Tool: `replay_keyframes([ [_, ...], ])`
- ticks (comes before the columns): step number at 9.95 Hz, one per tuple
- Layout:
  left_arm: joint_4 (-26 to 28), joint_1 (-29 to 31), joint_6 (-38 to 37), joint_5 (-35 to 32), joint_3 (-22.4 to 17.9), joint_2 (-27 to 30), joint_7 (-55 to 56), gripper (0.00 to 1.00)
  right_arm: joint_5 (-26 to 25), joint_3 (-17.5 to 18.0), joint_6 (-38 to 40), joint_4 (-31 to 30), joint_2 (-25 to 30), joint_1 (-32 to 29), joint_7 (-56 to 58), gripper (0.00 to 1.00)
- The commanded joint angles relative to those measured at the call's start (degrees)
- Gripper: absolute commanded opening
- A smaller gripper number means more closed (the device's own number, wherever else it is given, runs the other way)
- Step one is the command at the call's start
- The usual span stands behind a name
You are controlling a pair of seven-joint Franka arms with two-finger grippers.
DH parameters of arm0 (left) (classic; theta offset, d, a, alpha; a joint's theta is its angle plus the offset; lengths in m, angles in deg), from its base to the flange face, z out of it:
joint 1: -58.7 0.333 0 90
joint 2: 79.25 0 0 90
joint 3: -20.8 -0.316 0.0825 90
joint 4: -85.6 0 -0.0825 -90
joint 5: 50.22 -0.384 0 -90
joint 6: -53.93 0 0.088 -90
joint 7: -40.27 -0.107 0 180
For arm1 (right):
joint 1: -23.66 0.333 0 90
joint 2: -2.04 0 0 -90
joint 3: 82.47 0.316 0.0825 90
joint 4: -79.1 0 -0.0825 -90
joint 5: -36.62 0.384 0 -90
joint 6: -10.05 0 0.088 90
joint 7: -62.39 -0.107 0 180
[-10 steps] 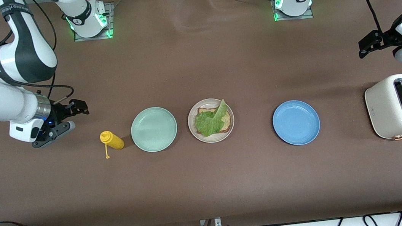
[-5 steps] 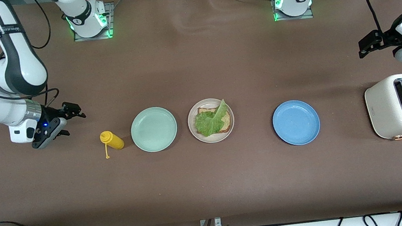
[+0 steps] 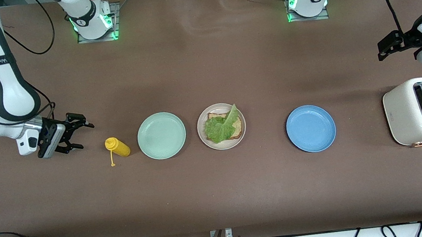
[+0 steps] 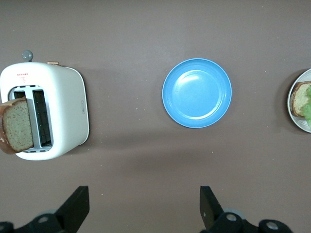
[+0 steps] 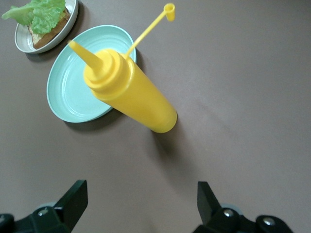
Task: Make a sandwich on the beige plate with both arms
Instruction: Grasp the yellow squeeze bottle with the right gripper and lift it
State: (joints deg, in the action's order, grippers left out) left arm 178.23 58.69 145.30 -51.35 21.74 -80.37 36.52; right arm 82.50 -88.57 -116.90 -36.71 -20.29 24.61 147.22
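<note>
Right wrist view shows the right gripper (image 5: 138,201) with its two black fingers (image 5: 73,196) spread wide and nothing between them, hanging over bare brown table (image 5: 243,97) just short of the yellow squeeze bottle (image 5: 129,92). That bottle stands upright with its cap dangling on a thin strap, and the mint-green plate (image 5: 68,94) sits right beside it, empty. From the front, the right gripper (image 3: 76,135) is low at the right arm's end of the table, pointing toward the bottle (image 3: 118,147) but apart from it.

Next along the row comes the beige plate (image 3: 203,137), touching neither neighbour. On it lies one slice of brown bread (image 3: 238,125) with a crinkly lettuce leaf (image 3: 218,129) draped over it; one corner of the leaf curls up off the plate's rim. No second slice covers it.

Left wrist view has the left gripper (image 4: 143,206) likewise spread open and holding nothing, over bare table near the blue plate (image 4: 197,92) and the white toaster (image 4: 58,114). A second slice of bread (image 4: 17,131) stands up out of one toaster slot. From the front, the left gripper (image 3: 385,46) waits above the table at the left arm's end, farther from the camera than the toaster (image 3: 408,118).
</note>
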Motion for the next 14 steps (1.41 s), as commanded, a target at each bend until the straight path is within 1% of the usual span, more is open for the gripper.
replay_keyframes([
  [1, -0.7, 0.01, -0.75, -0.72, 0.21, 0.32, 0.16, 1.0, 4.81, 0.13, -0.84, 1.64, -2.44, 0.1, 6.38, 1.0],
  [3, -0.78, 0.1, -0.84, -0.72, 0.21, 0.32, -0.11, 1.0, 7.63, 0.13, -0.67, 4.1, -5.51, 0.28, 11.56, 1.0],
  [4, -0.7, 0.01, -0.84, -0.72, 0.21, 0.32, -0.11, 1.0, 9.82, 0.21, -0.67, 4.72, -6.84, 0.37, 14.64, 1.0],
  [5, -0.7, 0.01, -0.84, -0.72, 0.21, 0.32, -0.2, 1.0, 12.1, 0.22, -0.58, 4.9, -7.63, 0.46, 17.45, 1.0],
  [6, -0.7, 0.1, -0.84, -0.8, 0.21, 0.24, -0.2, 1.0, 12.91, 0.48, -0.49, 5.42, -8.25, 0.54, 19.39, 1.0],
  [8, -0.61, 0.1, -0.84, -0.81, 0.04, 0.15, -0.11, 1.0, 12.92, 0.83, -0.23, 6.57, -9.3, 0.72, 21.34, 1.0],
  [11, -0.61, 0.18, -0.84, -0.81, -0.05, 0.24, 0.33, 1.0, 13.0, 3.11, -0.14, 7.01, -9.84, 1.07, 22.57, 1.0],
  [14, -0.78, 0.36, -0.84, -0.72, -0.05, 0.24, 0.33, 1.0, 13.0, 3.91, -0.14, 7.1, -10.71, 1.16, 22.66, 1.0],
])
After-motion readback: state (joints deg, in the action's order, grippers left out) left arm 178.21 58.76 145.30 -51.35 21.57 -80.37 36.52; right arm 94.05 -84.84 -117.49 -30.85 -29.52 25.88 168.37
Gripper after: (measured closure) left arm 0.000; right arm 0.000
